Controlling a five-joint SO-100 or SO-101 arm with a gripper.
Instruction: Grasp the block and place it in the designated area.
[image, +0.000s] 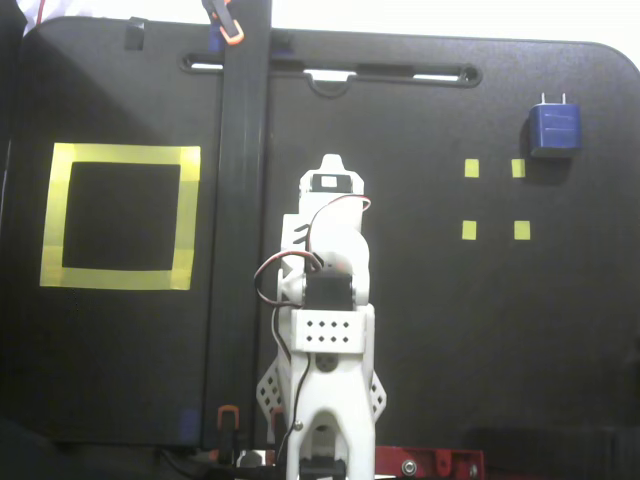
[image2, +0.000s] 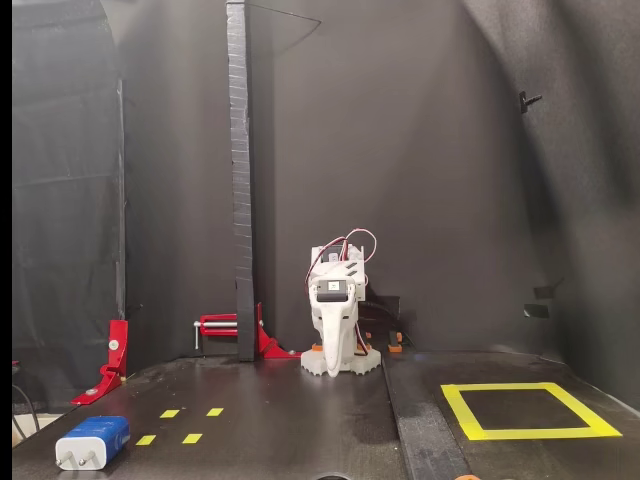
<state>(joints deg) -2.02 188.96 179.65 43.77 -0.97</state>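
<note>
Two fixed cameras frame a white arm (image: 328, 300) folded back over its base at the middle of a black table (image: 440, 330) — one looks down from above, the other faces the arm from the far edge. The gripper (image2: 336, 345) hangs nose-down in front of the base, fingertips close to the tabletop; the jaws appear drawn together with nothing between them, though neither view shows them clearly enough to be certain.

The block (image: 555, 128), dark blue with two short pale prongs, lies flat near the upper right corner in the view from above, just beyond four small yellow tape squares (image: 493, 198) and well apart from the arm. In the facing view the same block (image2: 93, 441) sits at lower left, prongs toward the camera, beside those squares (image2: 181, 425).

The designated area (image: 120, 155), a wide yellow tape outline with a black centre, lies on the opposite side of the table — left in the view from above, lower right (image2: 527, 432) in the facing view. A dark upright post (image2: 240, 180) stands beside the arm, with red clamps (image2: 230, 325) at its foot.
</note>
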